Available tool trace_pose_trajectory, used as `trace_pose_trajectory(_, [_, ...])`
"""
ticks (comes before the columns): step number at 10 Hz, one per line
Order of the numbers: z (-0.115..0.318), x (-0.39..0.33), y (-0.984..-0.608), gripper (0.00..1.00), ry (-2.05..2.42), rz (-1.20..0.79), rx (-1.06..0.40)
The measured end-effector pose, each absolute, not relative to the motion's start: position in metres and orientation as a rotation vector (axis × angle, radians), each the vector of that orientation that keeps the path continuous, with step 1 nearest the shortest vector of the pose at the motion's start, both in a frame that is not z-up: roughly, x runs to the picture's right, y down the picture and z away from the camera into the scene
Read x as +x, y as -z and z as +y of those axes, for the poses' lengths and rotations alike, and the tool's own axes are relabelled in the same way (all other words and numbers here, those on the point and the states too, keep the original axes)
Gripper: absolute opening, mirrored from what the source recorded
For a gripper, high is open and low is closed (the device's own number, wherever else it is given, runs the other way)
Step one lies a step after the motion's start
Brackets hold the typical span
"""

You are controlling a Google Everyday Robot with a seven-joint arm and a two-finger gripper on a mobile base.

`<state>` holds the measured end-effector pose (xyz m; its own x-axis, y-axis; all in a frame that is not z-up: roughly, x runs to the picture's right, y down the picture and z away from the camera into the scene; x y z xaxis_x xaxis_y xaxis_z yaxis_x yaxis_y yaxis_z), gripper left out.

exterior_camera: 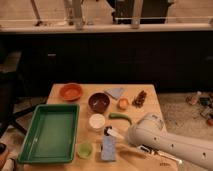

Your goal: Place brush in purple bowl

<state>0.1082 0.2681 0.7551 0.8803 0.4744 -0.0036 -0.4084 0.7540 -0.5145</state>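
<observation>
The purple bowl (99, 102) stands in the middle of the wooden table (150, 100), dark inside and holding nothing I can see. My white arm (165, 142) reaches in from the lower right over the table's front right part. Its gripper (114, 133) shows as a white and dark tip just right of the white cup (97, 121) and above the blue sponge (108, 148), a little in front of the bowl. A slim white stick that looks like the brush (160, 154) lies along the arm's lower edge, partly hidden by it.
An orange bowl (71, 91) is at the back left and a green tray (50, 132) at the left. A small green cup (84, 149), a green pepper (120, 117), an orange object (123, 103), a brown cluster (140, 98) and a grey-blue cloth (115, 92) are also there.
</observation>
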Motion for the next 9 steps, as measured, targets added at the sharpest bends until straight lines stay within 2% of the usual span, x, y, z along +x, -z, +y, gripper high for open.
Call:
trace_pose_trajectory(4, [0.243, 0.111, -0.766, 0.0, -0.467, -0.119, -0.471])
trace_pose_trajectory(9, [0.208, 0.114, -0.757, 0.0, -0.433, -0.082, -0.389])
